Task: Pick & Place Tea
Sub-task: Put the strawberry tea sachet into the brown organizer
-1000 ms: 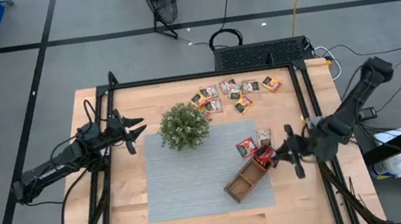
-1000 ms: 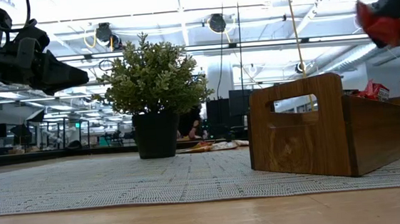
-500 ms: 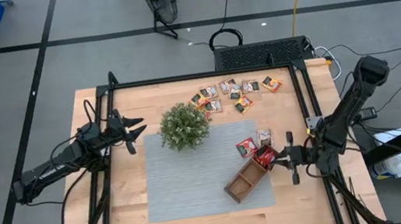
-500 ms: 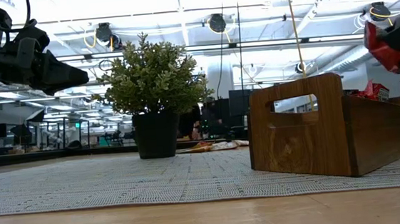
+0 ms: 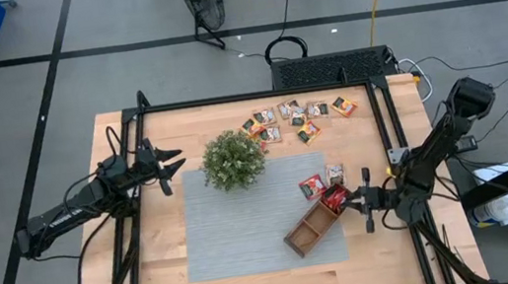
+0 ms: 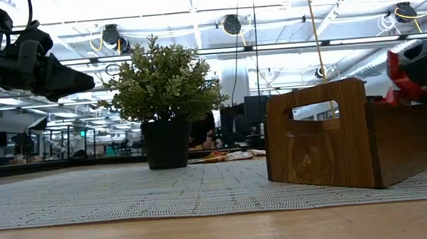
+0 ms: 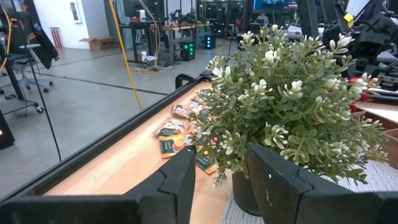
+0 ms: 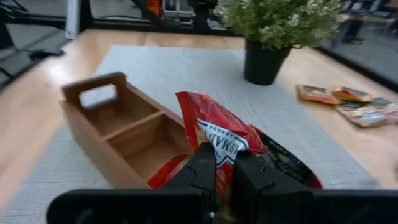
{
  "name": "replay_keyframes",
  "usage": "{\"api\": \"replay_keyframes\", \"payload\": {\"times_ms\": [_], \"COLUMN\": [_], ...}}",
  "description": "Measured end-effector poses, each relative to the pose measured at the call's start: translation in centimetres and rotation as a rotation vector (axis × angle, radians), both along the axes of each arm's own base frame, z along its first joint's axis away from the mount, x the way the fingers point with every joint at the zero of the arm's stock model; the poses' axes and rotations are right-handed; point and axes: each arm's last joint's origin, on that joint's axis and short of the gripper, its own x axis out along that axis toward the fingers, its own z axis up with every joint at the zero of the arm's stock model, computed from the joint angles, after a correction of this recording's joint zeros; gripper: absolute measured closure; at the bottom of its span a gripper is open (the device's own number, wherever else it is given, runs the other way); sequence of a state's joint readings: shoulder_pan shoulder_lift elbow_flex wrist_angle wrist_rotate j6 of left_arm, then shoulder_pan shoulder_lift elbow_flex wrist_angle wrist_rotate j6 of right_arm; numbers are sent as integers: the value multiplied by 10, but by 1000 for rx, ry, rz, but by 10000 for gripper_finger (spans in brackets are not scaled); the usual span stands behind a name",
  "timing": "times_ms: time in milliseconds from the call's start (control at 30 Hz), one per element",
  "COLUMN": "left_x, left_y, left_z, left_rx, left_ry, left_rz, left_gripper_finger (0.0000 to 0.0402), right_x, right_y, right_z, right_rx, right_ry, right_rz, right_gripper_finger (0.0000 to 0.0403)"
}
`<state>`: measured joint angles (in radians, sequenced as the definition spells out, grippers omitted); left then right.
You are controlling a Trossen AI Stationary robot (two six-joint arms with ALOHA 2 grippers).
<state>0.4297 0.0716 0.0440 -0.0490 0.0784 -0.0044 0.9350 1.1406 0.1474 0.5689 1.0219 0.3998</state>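
Tabletop (image 5: pixel 149 246) first: pale wood with a grey mat (image 5: pixel 236 224) across the middle, a potted plant (image 5: pixel 233 159) at the mat's far corner, and the wooden tray (image 5: pixel 314 226) lying slantwise on the mat's right side. My right gripper (image 5: pixel 353 202) sits just over the tray's right end, pinched shut on a red sachet (image 8: pixel 219 142) by its lower edge, so the packet stands up crumpled between the fingers above the end compartment, where something red already lies. My left gripper (image 5: pixel 174 164) waits beside the plant with its fingers parted, holding nothing. More tea lies loose: a scatter of sachets (image 5: pixel 296 118) near the table's far edge and two (image 5: pixel 323 182) just beyond the tray. I judge these packets almost weightless, thin and crinkly, likely to flex or slip, so an edge pinch well in from the corner seems safest.
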Motion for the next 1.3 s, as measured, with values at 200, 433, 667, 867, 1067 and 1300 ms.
{"api": "replay_keyframes", "payload": {"times_ms": [200, 433, 667, 867, 1067, 1300], "left_x": [0, 0, 0, 0, 0, 0], "left_y": [0, 0, 0, 0, 0, 0], "left_z": [0, 0, 0, 0, 0, 0], "left_rx": [0, 0, 0, 0, 0, 0], "left_ry": [0, 0, 0, 0, 0, 0], "left_rz": [0, 0, -1, 0, 0, 0], "left_gripper_finger": [254, 254, 254, 254, 254, 254], "right_x": [3, 5, 5, 6, 6, 6], "right_y": [-3, -4, -5, -7, -7, -4], "right_z": [-8, -13, -13, -15, -15, -16], "right_rx": [-91, -66, -47, -60, -63, -27], "right_ry": [44, 57, 55, 70, 74, 114], "right_rz": [-12, -42, -50, -65, -60, 22], "right_gripper_finger": [383, 383, 373, 386, 395, 381]}}
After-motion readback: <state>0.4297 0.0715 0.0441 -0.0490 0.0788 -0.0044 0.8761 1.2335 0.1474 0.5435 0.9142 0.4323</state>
